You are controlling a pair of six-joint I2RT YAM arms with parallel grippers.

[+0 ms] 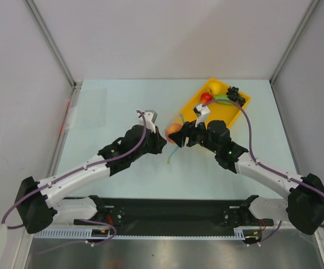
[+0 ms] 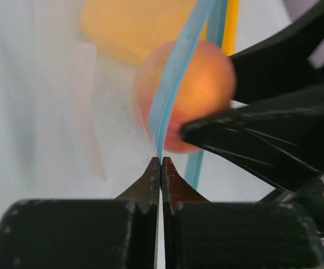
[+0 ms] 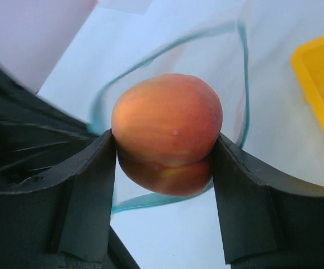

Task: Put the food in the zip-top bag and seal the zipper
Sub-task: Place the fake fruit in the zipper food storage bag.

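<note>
- The surface (image 1: pixel 117 101) carries the yellow tray. The yellow tray (image 1: pixel 235 112) lies just beyond your right tool (image 3: pixel 164 151) and holds the other fruit (image 1: pixel 206 97).
- The bag (image 3: pixel 217 67) hangs between the two tools, its mouth gaping ahead of the right one. It looks thin, limp and slick, so expect it to fold or slide.
- The zipper strip (image 2: pixel 175 73) is likely the firmest part. Your left tool (image 2: pixel 161 162) is clamped tight on it at the very tips. Take hold there, not on the film.
- The peach (image 3: pixel 167 120) is pinched between the right tool's fingers at the bag's mouth. It looks light, hard, glossy and round. Grip across its widest part, or it may squirt out.
</note>
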